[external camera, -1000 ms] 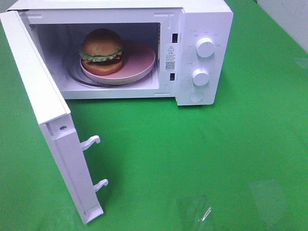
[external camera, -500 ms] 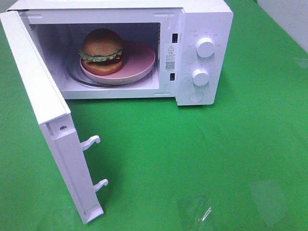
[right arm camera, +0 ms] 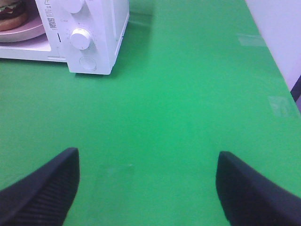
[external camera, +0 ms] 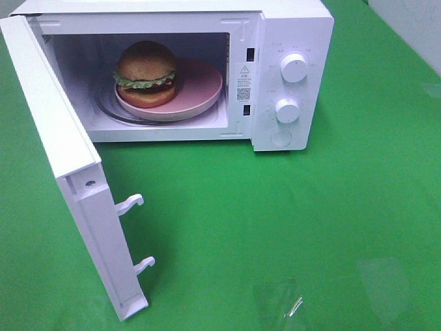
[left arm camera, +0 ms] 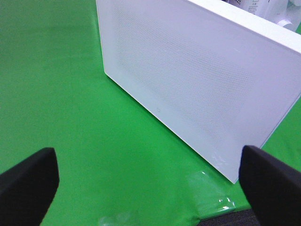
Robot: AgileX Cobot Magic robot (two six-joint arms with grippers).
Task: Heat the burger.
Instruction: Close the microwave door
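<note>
green cloth tabletop (external camera: 310,227) under all. white boxy microwave (external camera: 293,27), hinged door (external camera: 48,138) swung wide, sits ahead of both arms. left gripper (left arm camera: 148,160) spread wide, empty, facing door's outer side. right gripper (right arm camera: 148,160) spread, empty, knob panel (right arm camera: 106,28) ahead. round pink plate (external camera: 203,89) in cavity carries golden-bun, green-lettuce burger (external camera: 146,69), well apart from both.

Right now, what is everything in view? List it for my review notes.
microwave: one, white, on the table, open
door: one, white, swung out left
burger: one, golden-brown, on the plate
plate: one, pink, inside the microwave
knobs: two, white, microwave's right panel
table: one, green, under everything
left gripper: one, black, open, facing the door
right gripper: one, black, open, above the table
</note>
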